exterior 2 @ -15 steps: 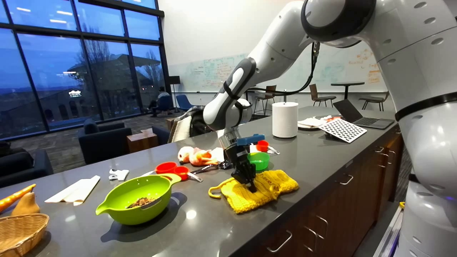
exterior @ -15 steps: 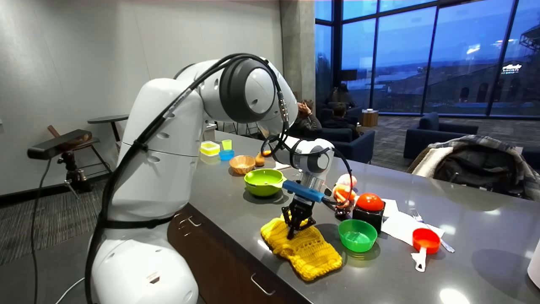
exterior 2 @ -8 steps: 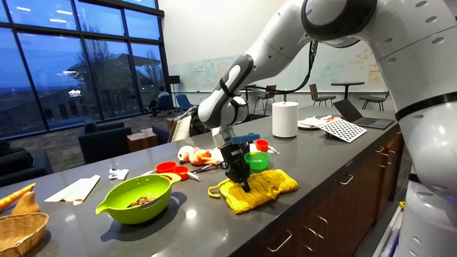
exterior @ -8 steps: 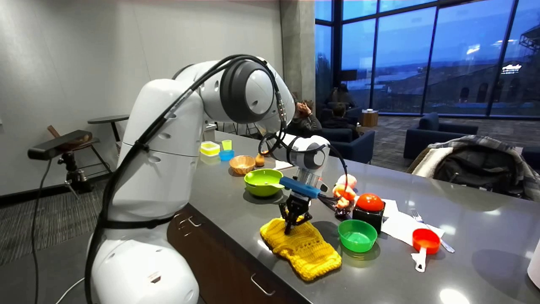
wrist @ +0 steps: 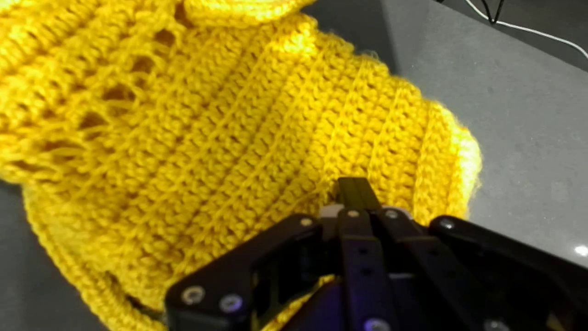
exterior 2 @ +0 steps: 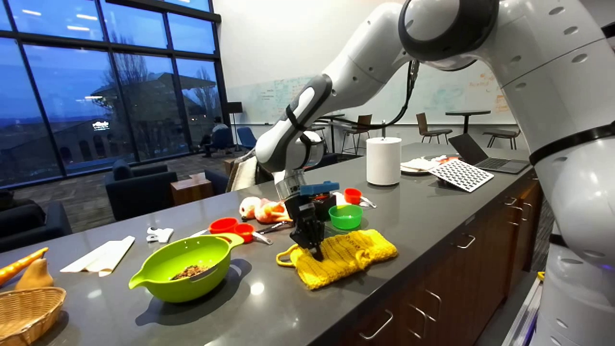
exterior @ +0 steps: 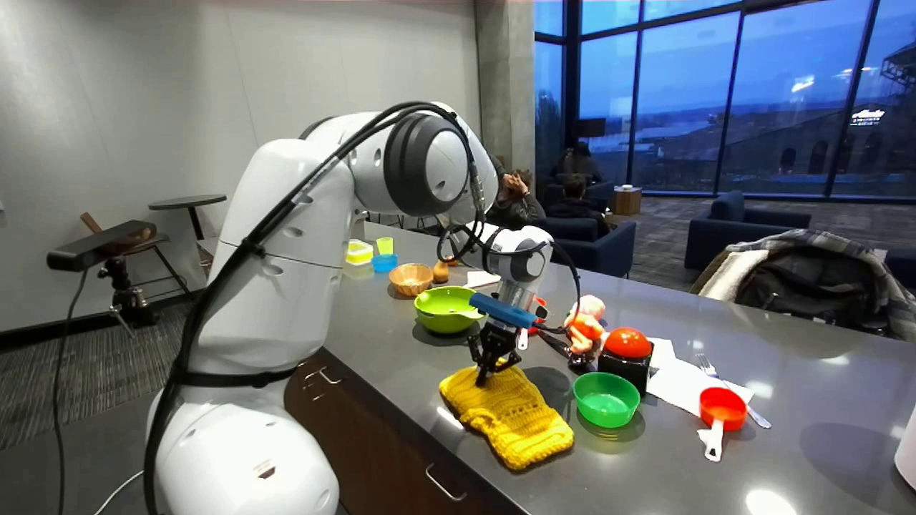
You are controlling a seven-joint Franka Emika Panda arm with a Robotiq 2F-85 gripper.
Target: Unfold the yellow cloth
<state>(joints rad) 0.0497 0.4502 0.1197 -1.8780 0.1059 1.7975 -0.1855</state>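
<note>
Yellow knit cloth [exterior: 519, 422] on desk [exterior: 630, 479], nr robot-side edge; prob. put there for easy reach. Green cup [exterior: 606, 413] just beside it, lime bowl [exterior: 445, 320] further off, likely leaving rm to spread. Lower-layer edge seems to show, so prob. doubled. Tool [wrist: 354, 184] points down steeply at end nearer lime bowl, maybe to drag top layer. Fingers together, no visible gap; tips seem to touch knit. Can't tell if any yarn's pinched.

Yellow cloth [exterior 2: 343, 259], ribbed (looped at one end), on grey counter [exterior 2: 269, 312], apparently folded
</note>
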